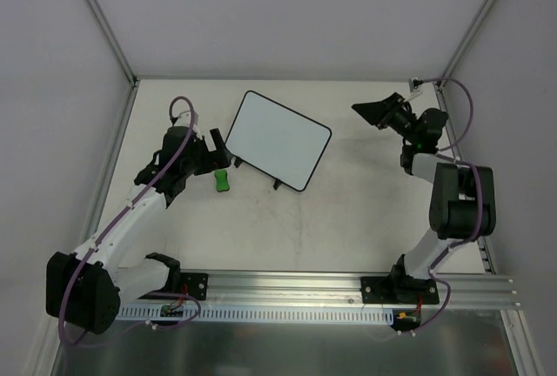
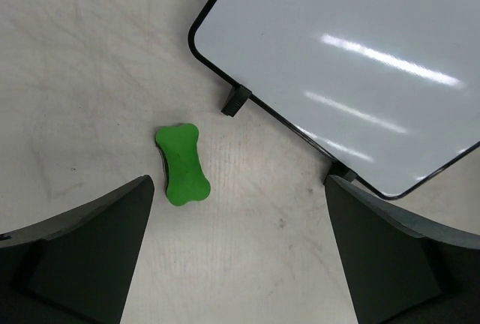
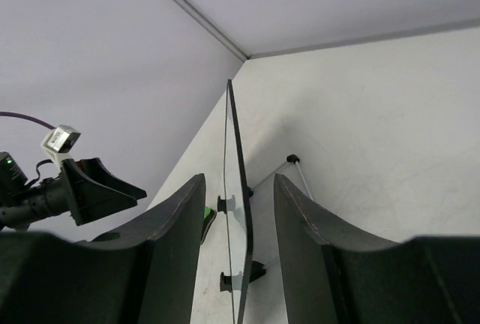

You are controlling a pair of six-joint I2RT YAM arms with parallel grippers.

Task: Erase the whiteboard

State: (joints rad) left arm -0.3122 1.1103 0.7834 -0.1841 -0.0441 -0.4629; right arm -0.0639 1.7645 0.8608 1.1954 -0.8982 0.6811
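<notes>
Green eraser [image 2: 182,165] lies on the table [image 2: 75,76] under the left gripper [image 2: 240,189], whose fingers are spread wide with nothing in them. The whiteboard [image 2: 337,61] stands propped at a slant just ahead of it. The right gripper [image 3: 238,181], jaws parted and empty, hangs well apart from the whiteboard, facing its edge.

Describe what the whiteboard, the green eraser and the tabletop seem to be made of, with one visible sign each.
Whiteboard: glossy, smooth white panel, perhaps coated board, thinly edged in black that looks like plastic; lights reflect on it as streaks. Green eraser: matte, possibly foam or soft plastic; no shine. Tabletop: matte off-white, finely scratched; material unclear.
</notes>
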